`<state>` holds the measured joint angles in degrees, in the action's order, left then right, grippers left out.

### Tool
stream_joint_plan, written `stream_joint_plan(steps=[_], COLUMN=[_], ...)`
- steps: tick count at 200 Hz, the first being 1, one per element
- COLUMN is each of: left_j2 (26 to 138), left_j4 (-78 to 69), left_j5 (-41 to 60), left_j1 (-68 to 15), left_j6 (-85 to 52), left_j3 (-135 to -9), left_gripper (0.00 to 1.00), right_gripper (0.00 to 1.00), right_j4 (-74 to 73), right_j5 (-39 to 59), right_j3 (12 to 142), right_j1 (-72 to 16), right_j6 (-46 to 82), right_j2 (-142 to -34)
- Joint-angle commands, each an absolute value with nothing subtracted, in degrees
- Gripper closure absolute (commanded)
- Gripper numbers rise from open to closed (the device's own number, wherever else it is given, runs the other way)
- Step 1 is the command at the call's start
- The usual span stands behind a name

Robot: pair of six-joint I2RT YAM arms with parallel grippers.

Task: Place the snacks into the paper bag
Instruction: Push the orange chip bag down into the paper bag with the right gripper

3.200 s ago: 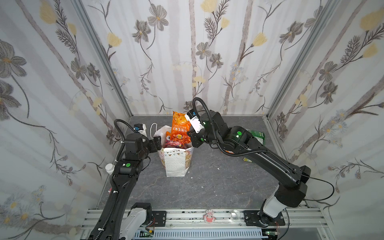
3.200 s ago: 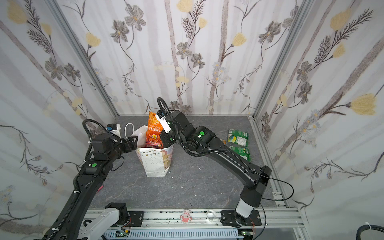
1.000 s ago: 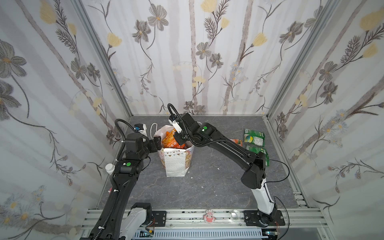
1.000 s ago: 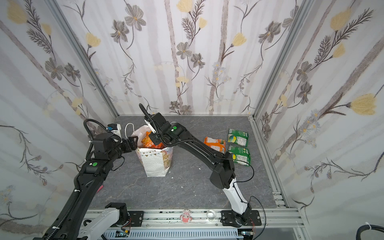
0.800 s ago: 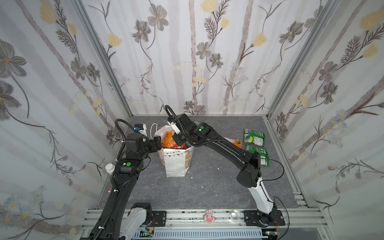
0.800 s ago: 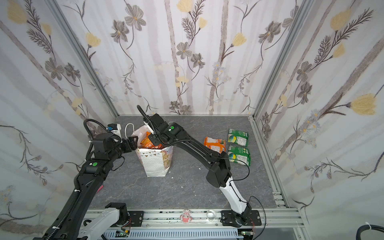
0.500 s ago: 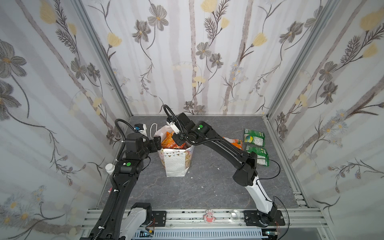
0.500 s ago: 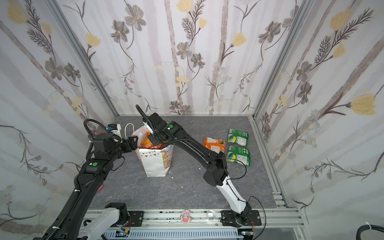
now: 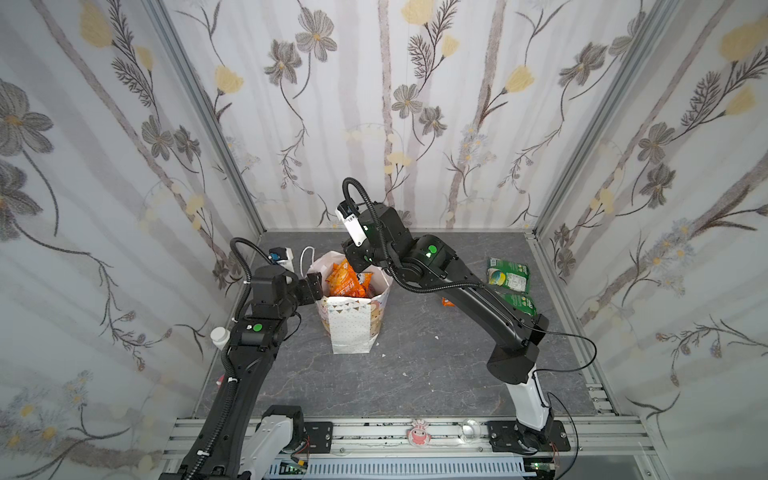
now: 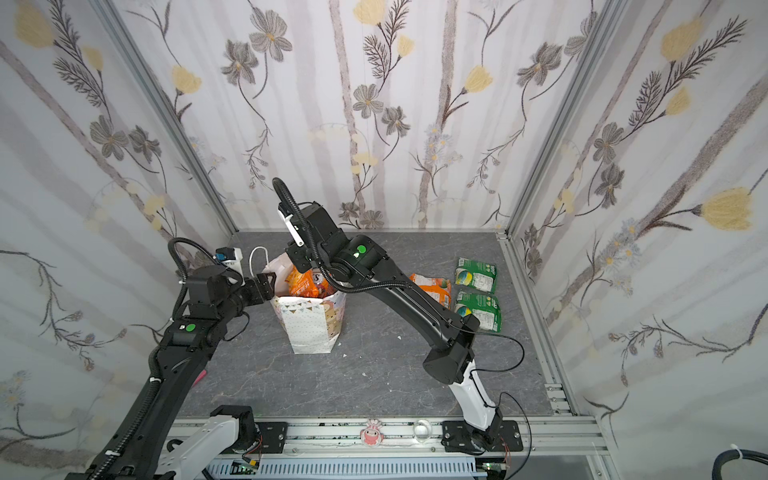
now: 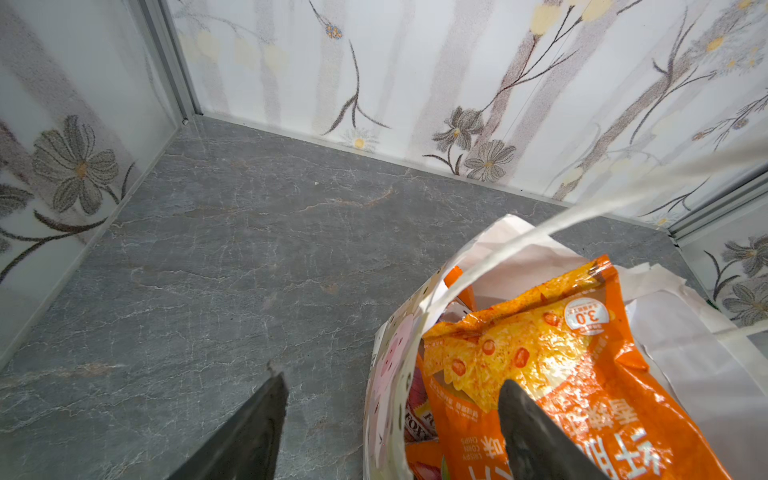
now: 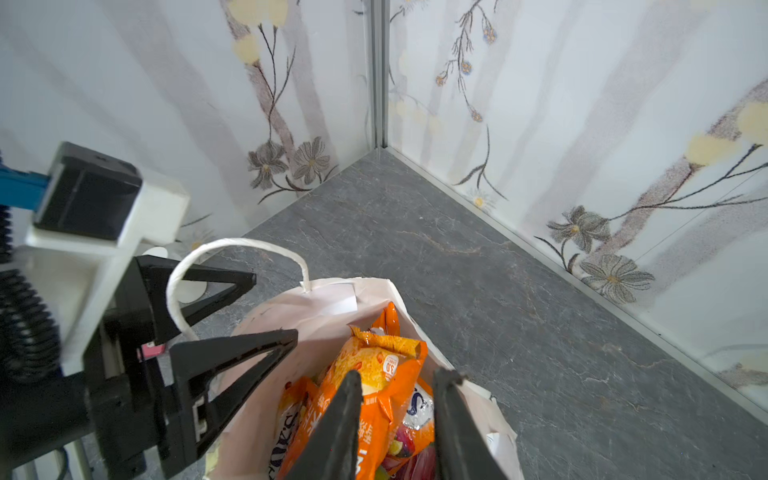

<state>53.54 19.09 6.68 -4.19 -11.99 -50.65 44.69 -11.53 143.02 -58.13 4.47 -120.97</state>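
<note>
Three snacks lie flat on the grey table [image 10: 374, 374], well off to the right of the paper bag [image 10: 309, 328]: two green packets [image 10: 476, 275] and a loose orange packet [image 10: 430, 289]. The bag stands up with more snacks inside. The left gripper [image 11: 392, 380] has its jaws apart, one inside the bag's wall and one outside. The right gripper [image 12: 400, 374] hangs over the bag's mouth, jaws a little apart, empty above an orange chip packet [image 12: 368, 362] down in the bag.

Grey marbled tabletop [image 9: 374, 382]; floral walls [image 9: 415, 124]; perhaps a white bottle [image 9: 218, 335] at left edge.
</note>
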Motion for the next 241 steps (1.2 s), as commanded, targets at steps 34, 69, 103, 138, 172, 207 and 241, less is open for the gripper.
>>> stream_joint_plan(steps=[34,69,103,138,172,207,241], left_j2=[53.44,53.35,53.27,53.53,53.55,53.45,53.23], left_j4=[18.19,18.28,18.20,18.23,18.28,18.19,18.19], left_j5=[6.81,7.00,6.84,6.87,6.92,7.12,7.25], left_j1=[-4.12,-4.21,-4.07,-4.16,-4.19,-4.17,-4.15], left_j6=[-12.04,-12.02,-11.87,-11.87,-11.87,-11.87,-11.88], left_j3=[-50.72,-50.65,-50.79,-50.88,-50.89,-50.83,-50.89], left_gripper=[0.20,0.20,0.20,0.20,0.20,0.20,0.20], right_gripper=[0.73,0.72,0.73,0.64,0.50,0.46,0.44], right_j4=[43.77,44.64,48.02,50.54,48.90,51.83,54.51], right_j5=[-13.55,-14.89,-17.44,-14.63,-6.56,-7.33,-3.49], right_j3=[142.95,143.01,143.00,143.00,142.99,142.91,142.91], right_j1=[-58.81,-57.63,-56.61,-56.04,-56.16,-56.08,-56.16], right_j6=[4.70,4.64,4.75,5.59,7.80,9.00,9.59], right_j2=[-125.69,-128.65,-130.14,-129.01,-125.06,-124.06,-126.06])
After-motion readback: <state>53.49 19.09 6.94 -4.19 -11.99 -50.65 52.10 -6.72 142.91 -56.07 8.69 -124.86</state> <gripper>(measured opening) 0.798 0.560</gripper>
